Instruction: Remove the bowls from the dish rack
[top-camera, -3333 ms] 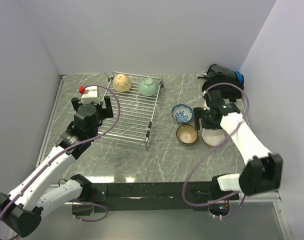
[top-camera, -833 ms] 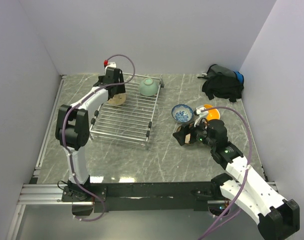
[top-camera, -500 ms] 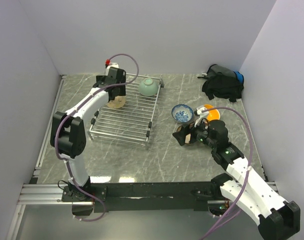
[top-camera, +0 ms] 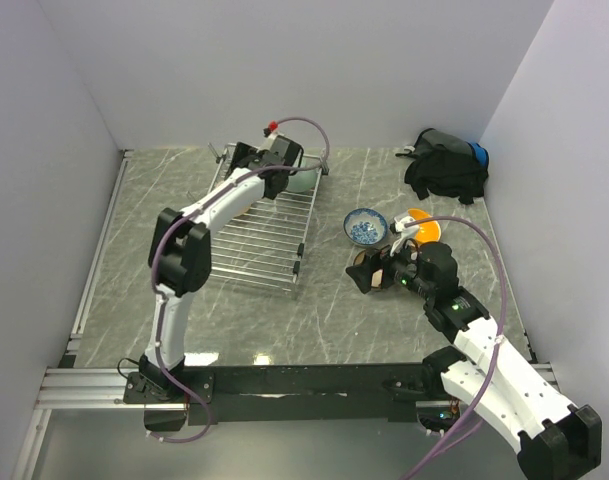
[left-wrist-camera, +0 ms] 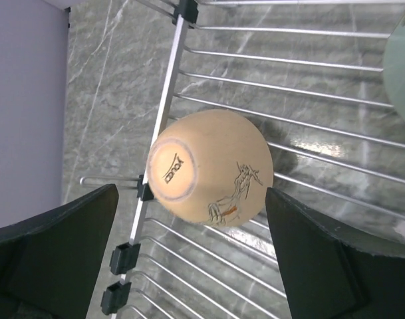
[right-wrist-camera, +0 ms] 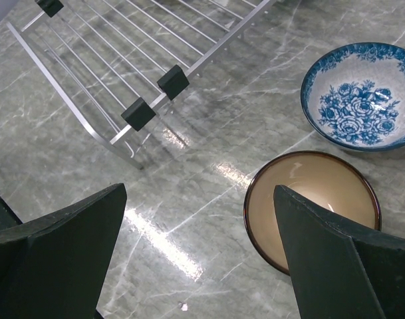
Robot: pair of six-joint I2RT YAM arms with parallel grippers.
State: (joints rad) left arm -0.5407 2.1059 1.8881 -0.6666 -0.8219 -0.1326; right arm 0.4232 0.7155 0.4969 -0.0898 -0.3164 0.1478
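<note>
Mid-frame in the left wrist view, upturned on the wires by the side rail of the dish rack (left-wrist-camera: 288, 63): a tan bowl (left-wrist-camera: 212, 166), foot ring toward the camera, dark line drawing on its side. Flanked by the left fingers (left-wrist-camera: 56, 252), spread wide at the lower corners, one just beside the bowl's wall, contact impossible to tell. At the right edge of that view, a sliver of a pale green bowl (left-wrist-camera: 403, 73), also on the rack. Seen from above, left arm stretched to the rack's far end, upper centre-left.

Right of the rack, on the marble worktop (top-camera: 324, 310): a white bowl with blue flowers (right-wrist-camera: 362, 96), a brown-rimmed bowl (right-wrist-camera: 312, 206) just below it, both upright, and an orange bowl (top-camera: 422, 226) further right. Right fingers (right-wrist-camera: 56, 246) parted wide, holding nothing, well above the worktop near the brown-rimmed bowl. Black bag (top-camera: 446, 165) at upper right.
</note>
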